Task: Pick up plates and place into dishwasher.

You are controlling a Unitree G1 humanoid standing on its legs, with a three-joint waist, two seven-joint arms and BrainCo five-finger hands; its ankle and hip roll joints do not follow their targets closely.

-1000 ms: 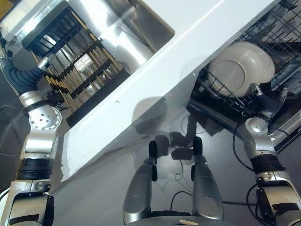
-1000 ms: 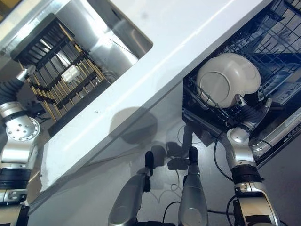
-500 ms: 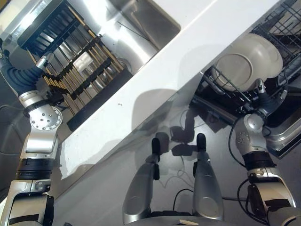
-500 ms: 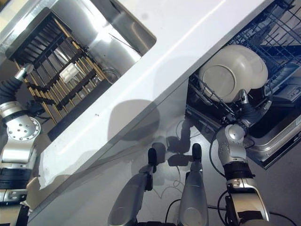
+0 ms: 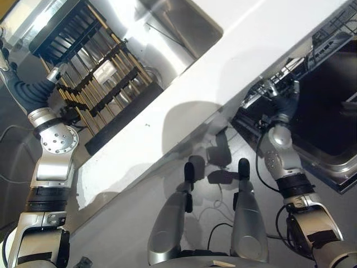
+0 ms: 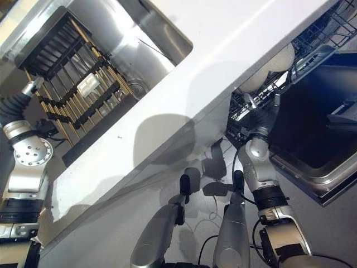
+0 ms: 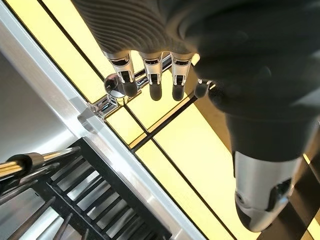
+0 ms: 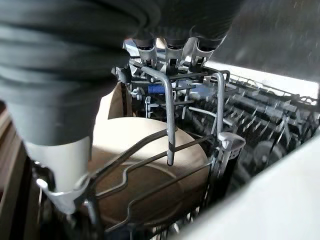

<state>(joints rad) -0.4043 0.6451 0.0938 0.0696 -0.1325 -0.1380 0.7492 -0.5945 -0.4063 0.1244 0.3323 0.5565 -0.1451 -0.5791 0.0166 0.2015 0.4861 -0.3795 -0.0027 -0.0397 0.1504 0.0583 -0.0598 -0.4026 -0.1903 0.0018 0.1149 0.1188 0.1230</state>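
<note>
A cream plate (image 8: pixel 150 165) stands in the wire dishwasher rack (image 8: pixel 170 100), which sits pushed in beneath the white counter (image 5: pixel 223 72). In the right eye view just the plate's rim (image 6: pixel 274 62) peeks out from under the counter edge. My right hand (image 5: pixel 280 103) is at the rack's front rim, its straight fingers (image 8: pixel 172 47) against the front wires, gripping nothing. Far to the left, my left hand (image 7: pixel 152 75) hangs beside the sink's black dish rack (image 5: pixel 95 78) with relaxed fingers and nothing in them.
The dishwasher's open door (image 5: pixel 334 162) juts out low on the right, just beside my right arm. A steel sink (image 5: pixel 184 25) is set into the counter, with the black dish rack on its left side. The counter edge overhangs the dishwasher rack.
The dishwasher rack with the plate has slid in under the counter, and my right hand has followed it in. The plate, fully in sight before, is now mostly hidden. The camera has shifted slightly.
</note>
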